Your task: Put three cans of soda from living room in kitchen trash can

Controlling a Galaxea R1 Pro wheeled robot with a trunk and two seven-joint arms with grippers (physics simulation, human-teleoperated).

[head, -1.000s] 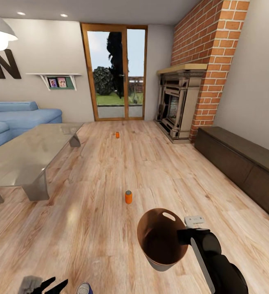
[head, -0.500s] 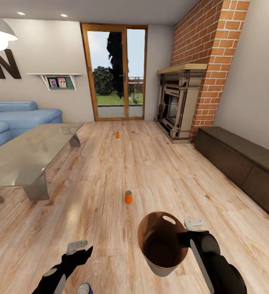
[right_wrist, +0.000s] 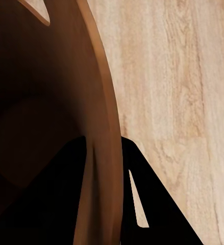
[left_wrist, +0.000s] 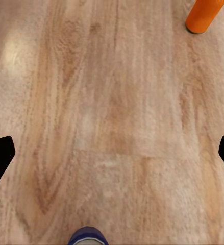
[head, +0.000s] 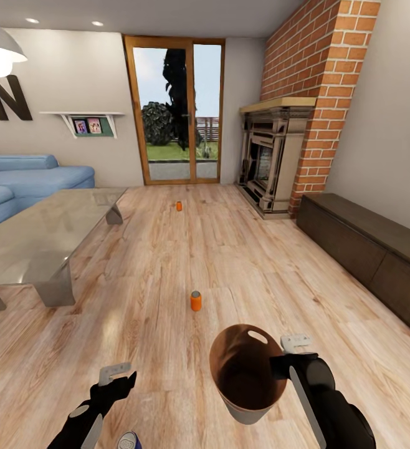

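Head view puts the bin [head: 245, 374] at the near right, off the floor and tilted so its coppery inside faces the camera, the oval handle cut-out on its far rim. The right gripper [head: 278, 363] is clamped on the bin's right rim; in the right wrist view one dark finger [right_wrist: 55, 199] lies inside the wall and the other outside it, with the rim [right_wrist: 99, 153] pinched between them over bare planks.

One can [head: 195, 300] stands upright on the floor [head: 167, 262] just beyond the bin, slightly to its left. The left wrist view shows it too [left_wrist: 204, 14], well apart from that gripper. A second can [head: 179, 206] stands much farther off, near the glass doors [head: 175, 109]. A blue-sided can top [head: 129, 441] pokes in at the near edge of the head view and appears as a blue rim [left_wrist: 88, 237] in the left wrist view; what it is I cannot tell.

The left gripper [head: 119, 378] hangs low at the near left, above the floor, holding nothing; its fingertips [left_wrist: 0, 153] sit wide apart at either side of the wrist picture.

A glass coffee table [head: 40, 240] stands to the left with a blue sofa [head: 24, 181] behind it. A brick fireplace [head: 276, 156] rises at the far right, and a dark low cabinet [head: 367, 249] runs along the right wall.
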